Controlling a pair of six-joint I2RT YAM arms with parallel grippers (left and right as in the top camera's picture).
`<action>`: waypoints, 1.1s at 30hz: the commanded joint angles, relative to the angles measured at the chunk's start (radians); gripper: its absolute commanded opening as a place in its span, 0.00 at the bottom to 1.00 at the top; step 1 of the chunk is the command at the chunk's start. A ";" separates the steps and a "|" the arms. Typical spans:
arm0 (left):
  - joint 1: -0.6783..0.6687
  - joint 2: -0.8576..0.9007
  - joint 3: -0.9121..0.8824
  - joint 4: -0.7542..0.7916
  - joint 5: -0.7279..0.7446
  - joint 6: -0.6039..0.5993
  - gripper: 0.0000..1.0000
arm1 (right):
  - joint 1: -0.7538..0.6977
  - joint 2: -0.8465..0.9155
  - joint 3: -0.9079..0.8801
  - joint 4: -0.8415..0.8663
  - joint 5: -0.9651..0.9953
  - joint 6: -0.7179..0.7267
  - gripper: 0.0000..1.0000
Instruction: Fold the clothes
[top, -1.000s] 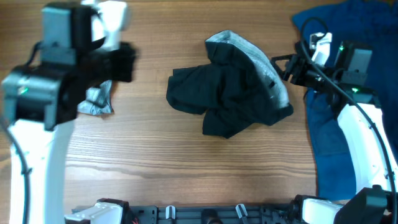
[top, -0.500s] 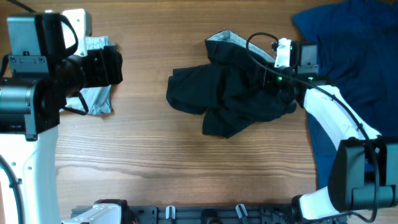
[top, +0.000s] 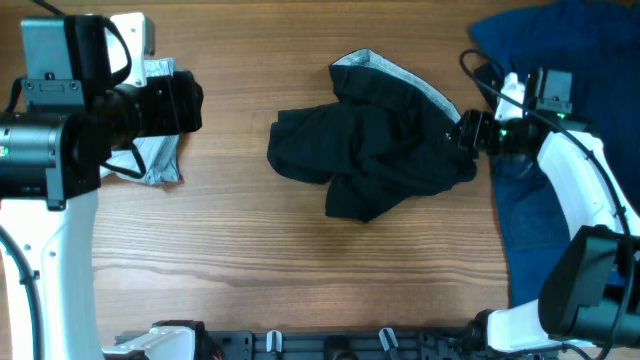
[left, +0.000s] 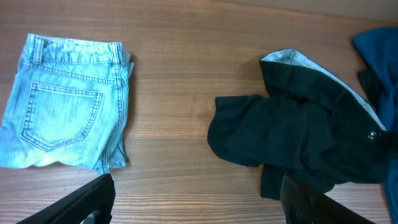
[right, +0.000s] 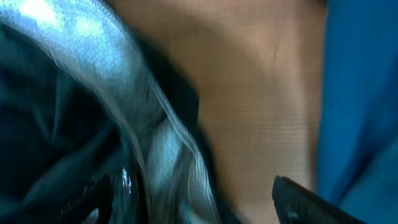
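Jaws of left gripper (left: 198, 190) and right gripper (top: 467, 133) gape empty, right withdrawn to black shorts' (top: 370, 150) edge.

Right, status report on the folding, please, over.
Left gripper open, empty. Right gripper open at waistband of black shorts. Shorts crumpled, unfolded. Blue garment beside them, under right arm.

Bare counter (top: 300, 290) lay open along the near edge and between the denim shorts (left: 65, 102) and the crumpled black shorts (top: 370, 150), while the blue garment (top: 580, 60) covered the right side.
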 joint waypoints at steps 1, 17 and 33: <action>0.002 0.029 0.016 0.000 0.016 -0.010 0.86 | 0.024 -0.014 0.006 -0.077 -0.204 0.014 0.72; 0.002 0.074 0.016 -0.031 0.061 -0.002 0.85 | 0.103 -0.211 0.347 2.031 -1.304 1.304 0.06; 0.002 0.074 0.016 -0.019 0.061 -0.002 0.84 | 0.105 -0.159 0.370 1.106 -0.757 1.023 0.05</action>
